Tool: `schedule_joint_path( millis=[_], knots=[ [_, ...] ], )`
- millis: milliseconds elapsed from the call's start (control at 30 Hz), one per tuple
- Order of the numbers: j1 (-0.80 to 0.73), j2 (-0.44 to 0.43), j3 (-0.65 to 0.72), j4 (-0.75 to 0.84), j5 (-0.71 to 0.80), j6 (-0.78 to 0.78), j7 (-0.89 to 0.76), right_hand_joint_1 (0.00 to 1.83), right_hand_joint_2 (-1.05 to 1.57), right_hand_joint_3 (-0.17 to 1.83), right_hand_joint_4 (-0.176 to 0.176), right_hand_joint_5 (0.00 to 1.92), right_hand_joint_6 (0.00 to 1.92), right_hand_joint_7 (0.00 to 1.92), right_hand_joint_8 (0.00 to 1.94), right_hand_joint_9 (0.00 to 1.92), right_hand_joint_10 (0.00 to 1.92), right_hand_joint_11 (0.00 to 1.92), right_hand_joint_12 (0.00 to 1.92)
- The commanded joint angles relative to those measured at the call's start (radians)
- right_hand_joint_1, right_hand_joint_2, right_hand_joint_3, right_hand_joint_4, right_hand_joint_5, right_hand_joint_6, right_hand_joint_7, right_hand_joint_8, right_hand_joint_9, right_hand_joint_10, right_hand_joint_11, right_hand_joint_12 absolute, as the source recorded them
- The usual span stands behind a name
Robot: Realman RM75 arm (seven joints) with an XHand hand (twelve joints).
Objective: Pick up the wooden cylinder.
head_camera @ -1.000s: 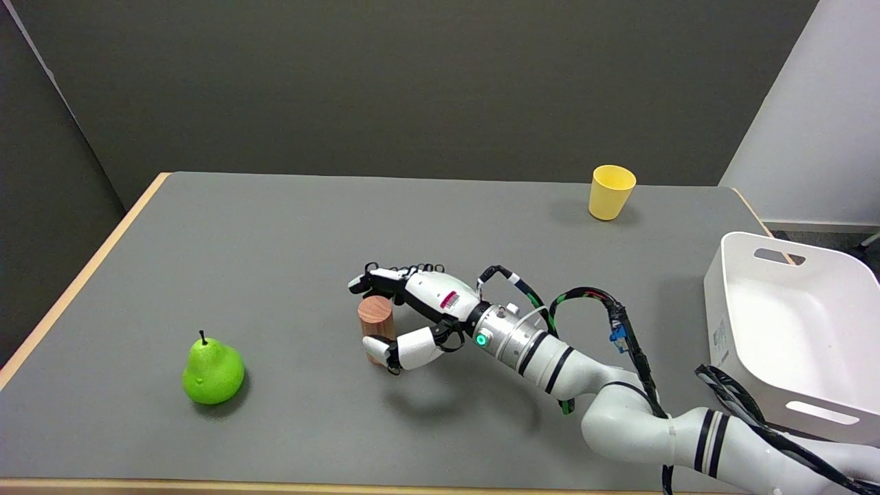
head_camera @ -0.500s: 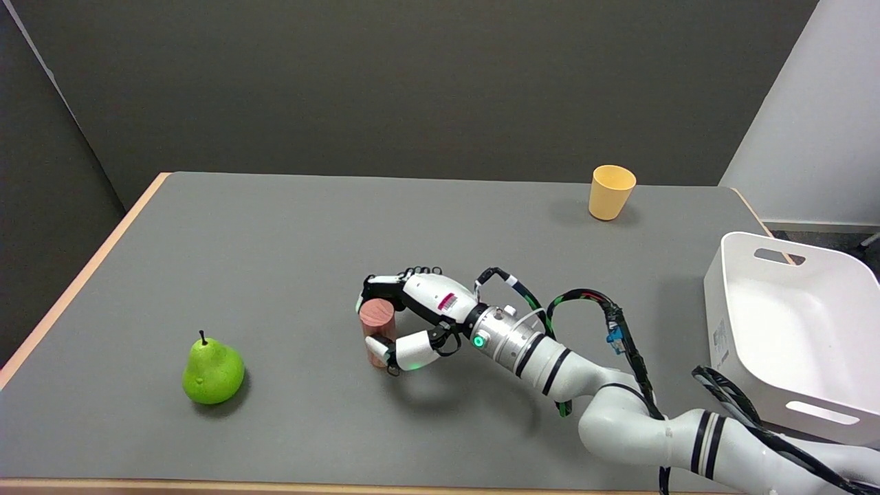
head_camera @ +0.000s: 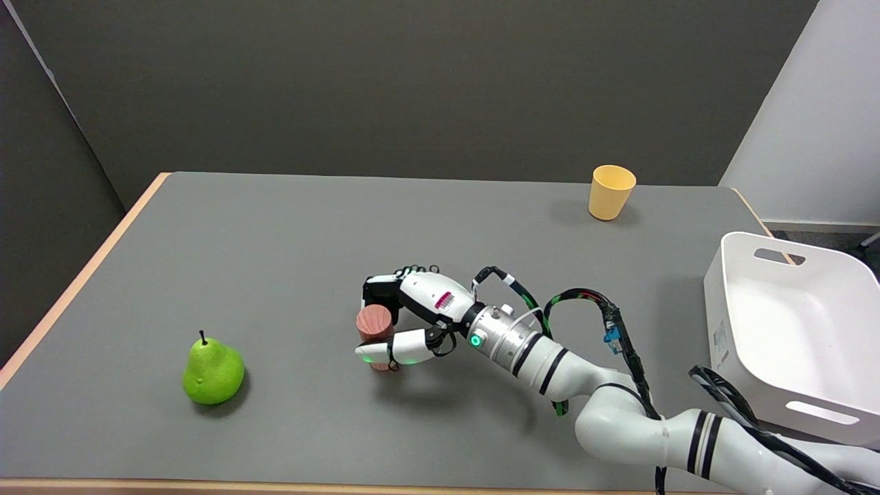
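Wooden cylinder (head_camera: 374, 323) upright, right hand (head_camera: 412, 313) wrapped around it, fingers (head_camera: 379, 289) behind

Matt grey table (head_camera: 275, 234), wood-grain cylinder (head_camera: 374, 322), seemingly glossy plastic pear (head_camera: 212, 371)

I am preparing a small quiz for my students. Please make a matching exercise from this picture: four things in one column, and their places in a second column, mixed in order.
Things:
1. pear
2. cup
3. bin
4. cylinder

Places:
A. far side of the table, right of middle
B. between the fingers of the robot hand, middle of the table
C. right edge of the table
D. near left part of the table

Right pairs: 1-D, 2-A, 3-C, 4-B
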Motion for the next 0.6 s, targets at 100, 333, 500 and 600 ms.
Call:
schedule_joint_path(
  millis=[100,333,500,600],
  knots=[
    [0.02,-0.005,0.019,0.014,-0.021,0.026,-0.033,1.18,1.05,0.47,-0.128,0.64,1.42,0.81,1.59,0.78,1.4,0.29,1.85],
    [0.031,0.017,0.13,0.123,-0.055,0.04,-0.228,1.15,1.09,0.48,-0.176,0.62,1.6,0.66,1.65,0.79,1.7,0.39,1.91],
    [0.038,0.042,0.257,0.194,-0.055,0.028,-0.389,0.95,1.07,0.46,0.023,0.69,1.53,0.84,1.83,0.84,1.76,0.42,1.92],
    [0.031,0.059,0.338,0.223,-0.046,0.006,-0.469,0.94,1.07,0.46,0.028,0.69,1.52,0.84,1.84,0.84,1.77,0.44,1.92]
  ],
)
